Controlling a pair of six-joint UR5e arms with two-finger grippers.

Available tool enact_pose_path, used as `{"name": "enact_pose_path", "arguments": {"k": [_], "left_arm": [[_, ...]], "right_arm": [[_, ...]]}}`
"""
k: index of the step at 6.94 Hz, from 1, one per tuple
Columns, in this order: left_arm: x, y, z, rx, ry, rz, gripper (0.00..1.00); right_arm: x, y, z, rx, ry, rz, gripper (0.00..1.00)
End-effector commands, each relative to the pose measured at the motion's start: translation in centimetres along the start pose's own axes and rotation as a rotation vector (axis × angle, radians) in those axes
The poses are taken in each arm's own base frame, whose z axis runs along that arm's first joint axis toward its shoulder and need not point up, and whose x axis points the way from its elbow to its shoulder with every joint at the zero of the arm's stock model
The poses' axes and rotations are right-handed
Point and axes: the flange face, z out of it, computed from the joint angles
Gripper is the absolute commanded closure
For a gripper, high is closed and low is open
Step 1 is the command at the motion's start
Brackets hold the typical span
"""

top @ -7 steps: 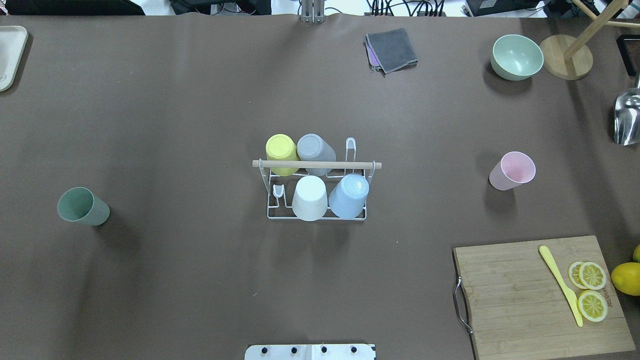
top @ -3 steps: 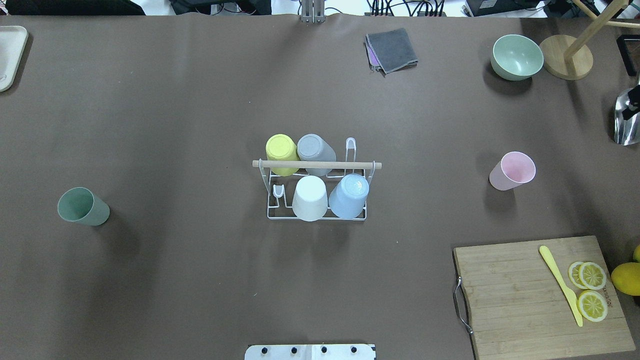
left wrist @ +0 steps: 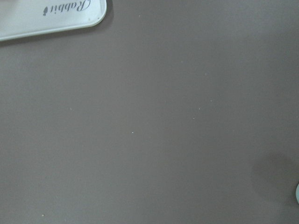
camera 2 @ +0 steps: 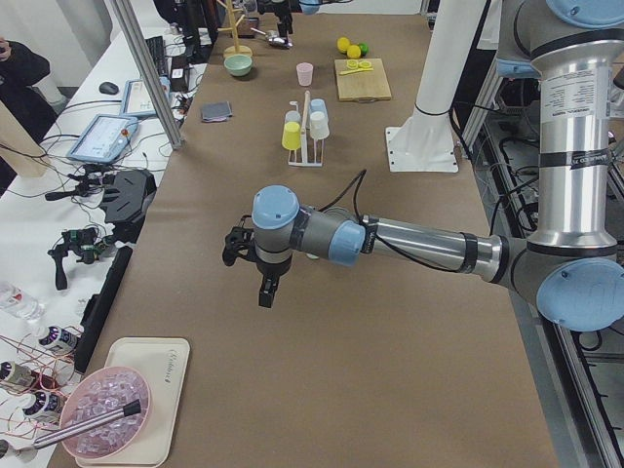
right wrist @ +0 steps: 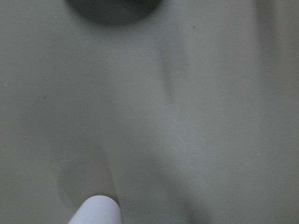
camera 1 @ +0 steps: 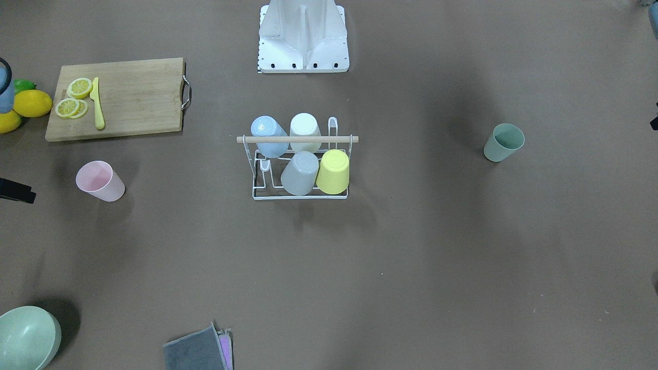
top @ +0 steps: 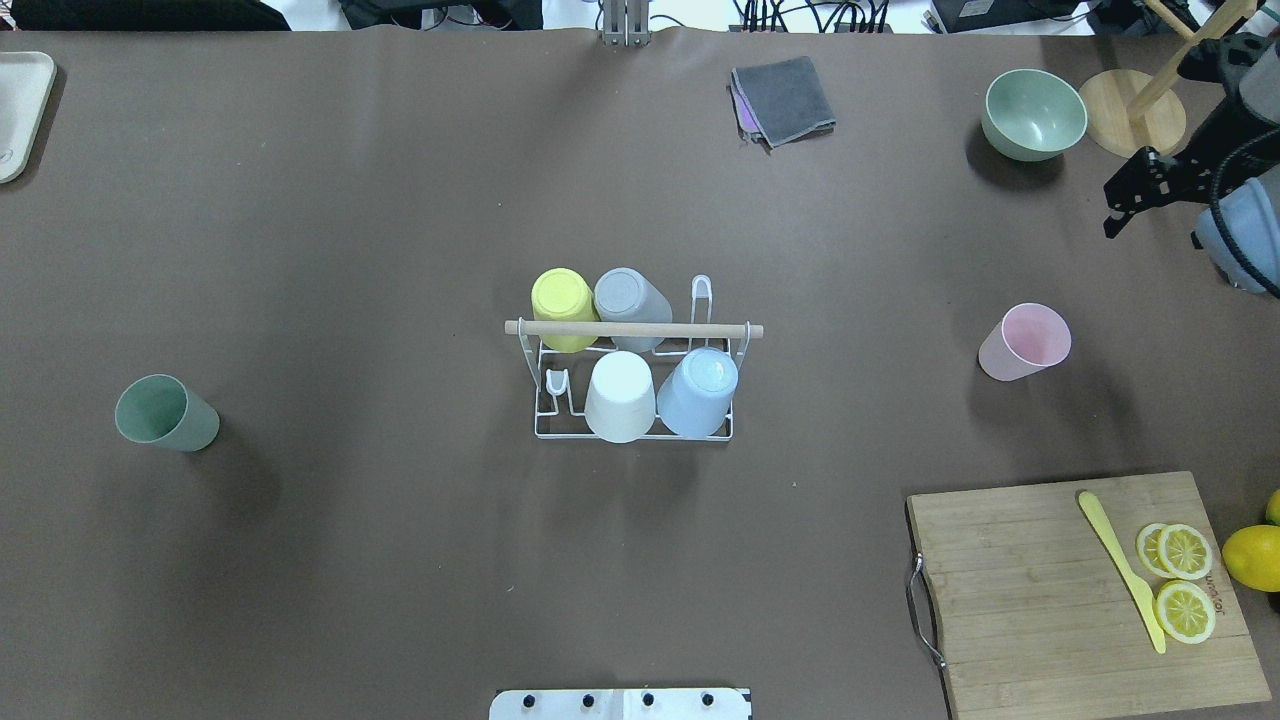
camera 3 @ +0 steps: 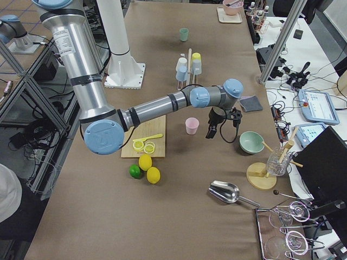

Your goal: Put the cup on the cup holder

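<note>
The white wire cup holder with a wooden dowel handle stands mid-table, also in the front view. It holds upside-down yellow, grey, white and blue cups; two pegs are free. A pink cup stands upright to its right, and a green cup stands far to its left. My right gripper hovers beyond the pink cup near the right edge; in the exterior right view its fingers stand apart and empty. My left gripper shows only in the exterior left view, above bare table; it is open and empty.
A cutting board with lemon slices and a yellow knife lies front right, with lemons beside it. A green bowl, a wooden stand and a grey cloth sit at the back. A white tray is at the far left.
My right arm has come into the overhead view from the right edge and now covers the metal scoop there. The cups and the holder have not moved.
</note>
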Motion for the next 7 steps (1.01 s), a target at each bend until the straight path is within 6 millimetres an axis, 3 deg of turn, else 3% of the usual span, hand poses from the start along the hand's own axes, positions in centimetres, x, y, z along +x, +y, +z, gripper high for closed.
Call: {"name": "enact_pose_path", "arguments": {"k": [1, 2, 4, 5, 6, 7], "left_arm": [[-0.4, -1.7, 0.6, -0.005, -0.003, -0.004, 0.03], [-0.9, -2.2, 0.3, -0.003, -0.015, -0.047, 0.03], [-0.7, -12.3, 0.6, -0.012, -0.017, -0.199, 0.03], [0.6, -16.1, 0.1, -0.070, -0.029, -0.256, 0.03], [3.3, -20.0, -1.3, -0.098, -0.034, -0.265, 0.03], [5.5, -23.8, -1.4, -0.120, -0.034, -0.257, 0.03]], "right_arm": [[-4.5, -3.4, 3.1, -0.072, 0.015, -0.016, 0.01], [-6.5, -5.2, 3.7, -0.092, 0.024, -0.014, 0.01], [-7.8, -7.2, 5.8, -0.178, 0.056, -0.083, 0.01], [-8.7, -8.2, 6.4, -0.260, 0.085, -0.100, 0.01], [-9.1, -8.0, 7.8, -0.327, 0.107, -0.105, 0.01], [-10.7, -7.3, 8.7, -0.378, 0.123, -0.102, 0.01]]}}
